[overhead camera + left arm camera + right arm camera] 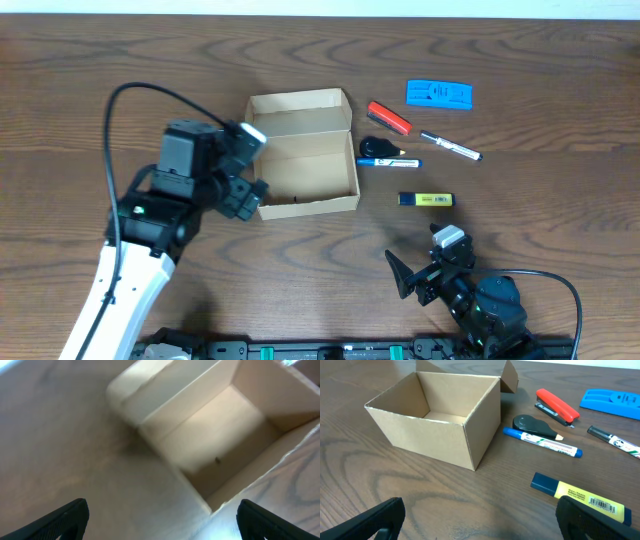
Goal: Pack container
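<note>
The small tan-brown cardboard box (pixel 303 152) stands lid open mid wooden desk (pixel 80 80), left hand (pixel 161 516) spread wide just beside its left wall, right hand (pixel 480 519) likewise wide, well apart.

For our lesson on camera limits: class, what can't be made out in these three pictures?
Left wrist: blurred; speck on the container floor unidentifiable.
Right wrist: frame edge cuts the blue plastic piece; a fingertip covers part of the yellow highlighter.
Overhead: white marker's lettering too small.
</note>
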